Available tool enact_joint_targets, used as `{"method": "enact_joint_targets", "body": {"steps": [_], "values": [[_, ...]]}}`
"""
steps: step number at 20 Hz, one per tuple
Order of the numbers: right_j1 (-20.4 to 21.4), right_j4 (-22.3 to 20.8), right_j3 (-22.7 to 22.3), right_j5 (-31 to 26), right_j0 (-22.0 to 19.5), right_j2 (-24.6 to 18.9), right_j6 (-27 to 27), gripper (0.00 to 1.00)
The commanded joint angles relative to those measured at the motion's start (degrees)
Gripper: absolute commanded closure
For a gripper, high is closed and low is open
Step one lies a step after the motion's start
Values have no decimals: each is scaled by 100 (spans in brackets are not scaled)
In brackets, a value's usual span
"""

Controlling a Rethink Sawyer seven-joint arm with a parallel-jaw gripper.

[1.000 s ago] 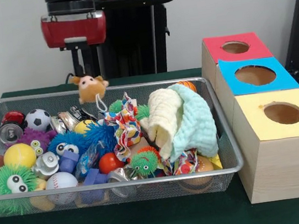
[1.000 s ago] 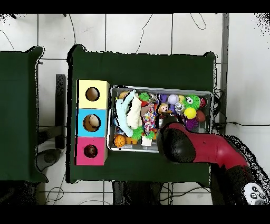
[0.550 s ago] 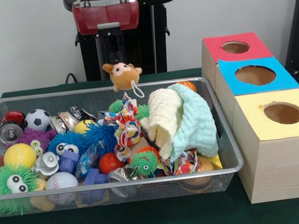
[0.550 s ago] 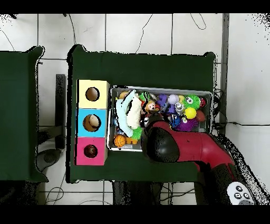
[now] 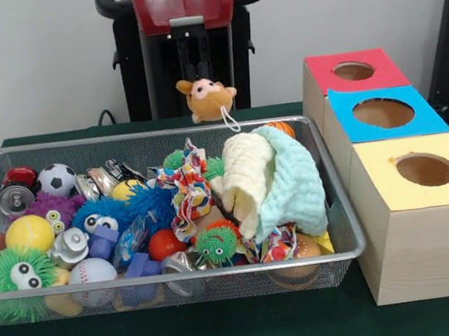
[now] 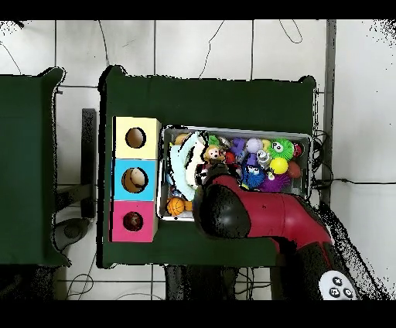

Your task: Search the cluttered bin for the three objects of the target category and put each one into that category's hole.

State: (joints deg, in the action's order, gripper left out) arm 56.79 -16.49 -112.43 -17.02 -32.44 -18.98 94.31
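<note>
A small orange plush animal (image 5: 208, 98) with a white loop cord hangs in the air above the wire bin's (image 5: 340, 202) far rim, my gripper (image 5: 202, 77) shut on its top. In the overhead view the plush (image 6: 210, 153) shows just past my arm's wrist, over the pale cloths. Three wooden boxes stand beside the bin: a red-topped hole (image 5: 353, 71), a blue-topped hole (image 5: 383, 113) and a yellow-topped hole (image 5: 425, 169). In the overhead view something pale lies inside the blue hole (image 6: 134, 179).
The bin holds several toys: a soccer ball (image 5: 57, 180), a yellow ball (image 5: 29, 234), a green fuzzy ball with eyes (image 5: 16, 276), blue fuzzy toys (image 5: 118, 208), cans, patterned fabric (image 5: 187, 190) and cream and mint cloths (image 5: 272, 180).
My gripper has carried the plush from the bin's left side rightward toward the boxes and a little higher. Nothing in the bin has shifted.
</note>
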Motion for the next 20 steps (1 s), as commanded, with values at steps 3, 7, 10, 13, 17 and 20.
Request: {"method": "enact_joint_targets", "body": {"steps": [3, 7, 10, 13, 17, 20], "values": [[158, 496, -267, -853, 519, 543, 1232, 100], [324, 670, -327, -900, 995, 862, 1467, 100], [492, 812, -479, -908, 1291, 1094, 1580, 100], [598, 965, -652, -845, 1483, 1279, 1610, 100], [673, 1103, -842, -750, 1666, 1553, 1594, 100], [702, 1167, -951, -683, 1852, 1802, 1653, 100]]}}
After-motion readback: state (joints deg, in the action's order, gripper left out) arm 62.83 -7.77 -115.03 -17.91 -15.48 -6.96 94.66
